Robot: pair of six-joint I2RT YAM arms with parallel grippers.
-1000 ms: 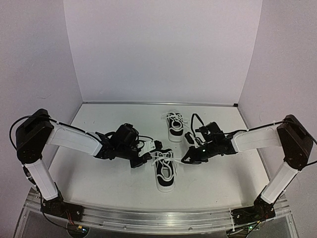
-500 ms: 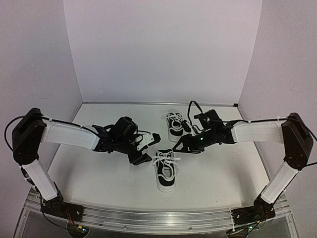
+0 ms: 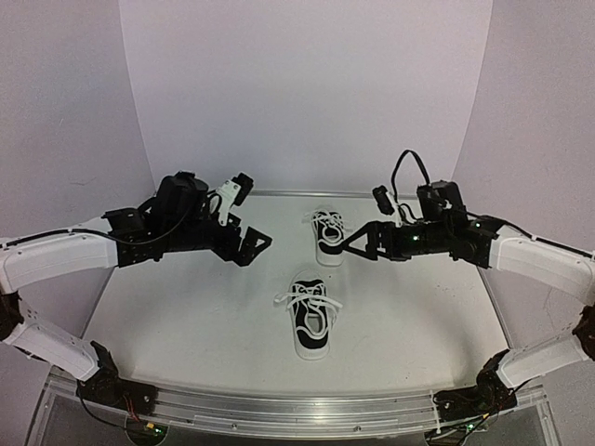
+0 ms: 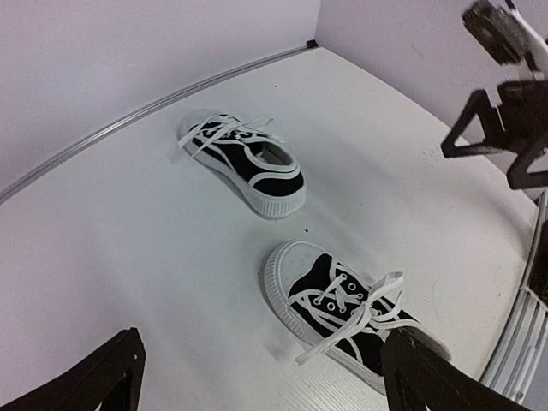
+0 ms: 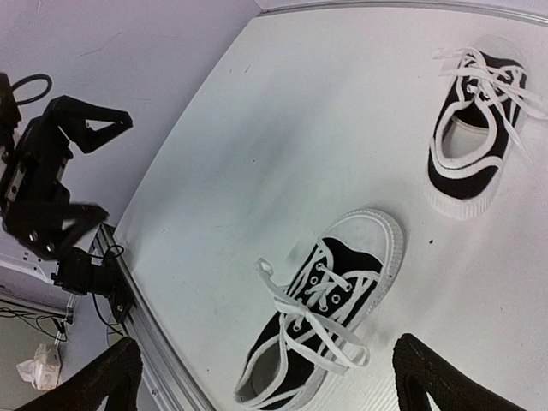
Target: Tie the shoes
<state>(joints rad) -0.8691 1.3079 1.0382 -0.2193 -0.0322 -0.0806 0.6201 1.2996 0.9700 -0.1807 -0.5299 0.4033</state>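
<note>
Two shoes, black with white soles and toe caps, lie on the white table. The near shoe [image 3: 310, 321] [image 4: 342, 310] [image 5: 330, 318] has its white laces knotted in a bow, with loops and ends spread to both sides. The far shoe [image 3: 327, 234] [image 4: 246, 160] [image 5: 469, 147] has its laces gathered over its tongue. My left gripper [image 3: 248, 219] [image 4: 265, 384] hangs open above the table, left of both shoes, holding nothing. My right gripper [image 3: 364, 223] [image 5: 270, 384] is open too, raised to the right of the far shoe, also empty.
White walls close the table at the back and on both sides. A metal rail [image 3: 279, 409] runs along the near edge. In the left wrist view the right gripper [image 4: 505, 128] shows at top right; in the right wrist view the left gripper [image 5: 51, 184] shows at far left.
Both grippers were shut at the near shoe's laces a second ago. They have opened, let go of the laces, risen and drawn apart to either side.
</note>
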